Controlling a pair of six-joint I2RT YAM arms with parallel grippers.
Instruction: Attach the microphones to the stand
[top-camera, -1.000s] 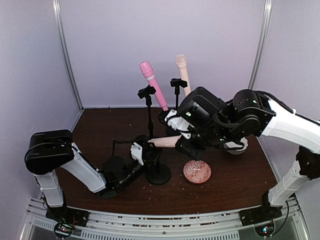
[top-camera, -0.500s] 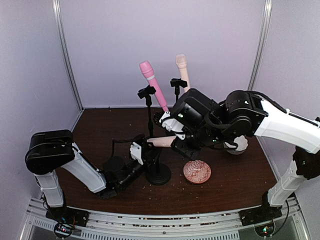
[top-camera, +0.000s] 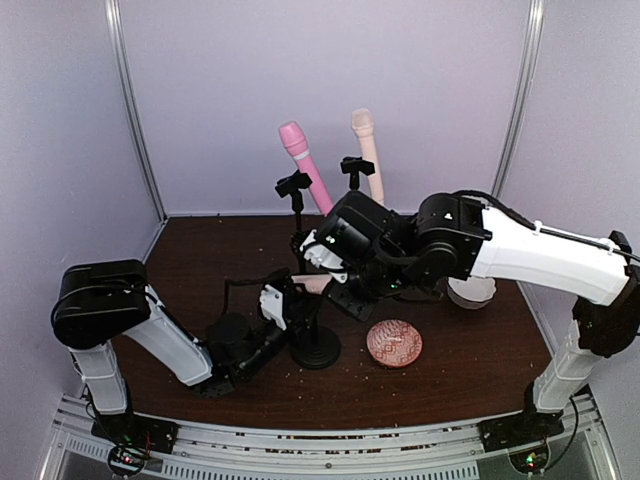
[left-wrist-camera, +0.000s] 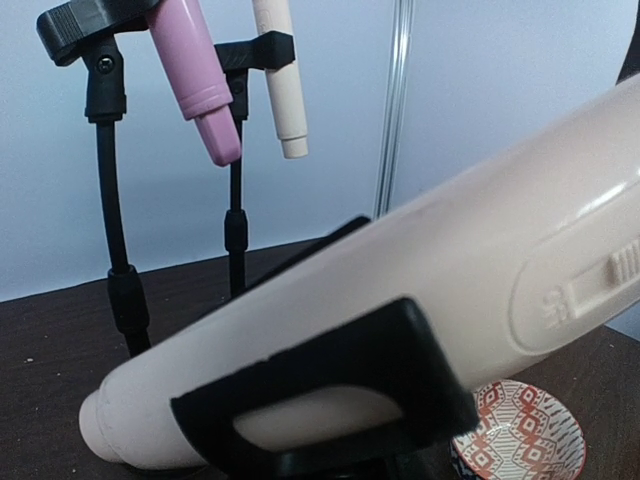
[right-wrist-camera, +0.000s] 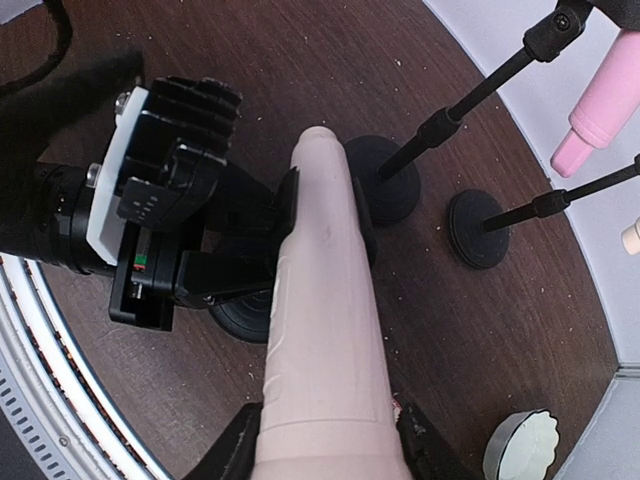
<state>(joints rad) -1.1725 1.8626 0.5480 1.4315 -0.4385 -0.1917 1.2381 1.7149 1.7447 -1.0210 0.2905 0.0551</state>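
A peach-cream microphone (right-wrist-camera: 325, 330) slants down towards its tail, with my right gripper (right-wrist-camera: 325, 445) shut on its thick part. Its narrow tail sits between the arms of the black clip (left-wrist-camera: 420, 350) on the near stand (top-camera: 318, 348). My left gripper (top-camera: 290, 305) stays raised above the table, shut on that stand below the clip. Its own fingers are hidden in the left wrist view, which the held microphone (left-wrist-camera: 400, 270) fills. A pink microphone (top-camera: 303, 160) and a second cream microphone (top-camera: 367, 150) stand tilted in the clips of two stands further back.
A round patterned pink dish (top-camera: 394, 343) lies right of the near stand's base. A white round object (top-camera: 470, 292) sits behind the right arm. The round bases of the two back stands (right-wrist-camera: 385, 185) (right-wrist-camera: 480, 228) rest near the back wall.
My right arm has moved left with the cream microphone, bringing its tail to the near stand's clip. The left arm has stayed put.
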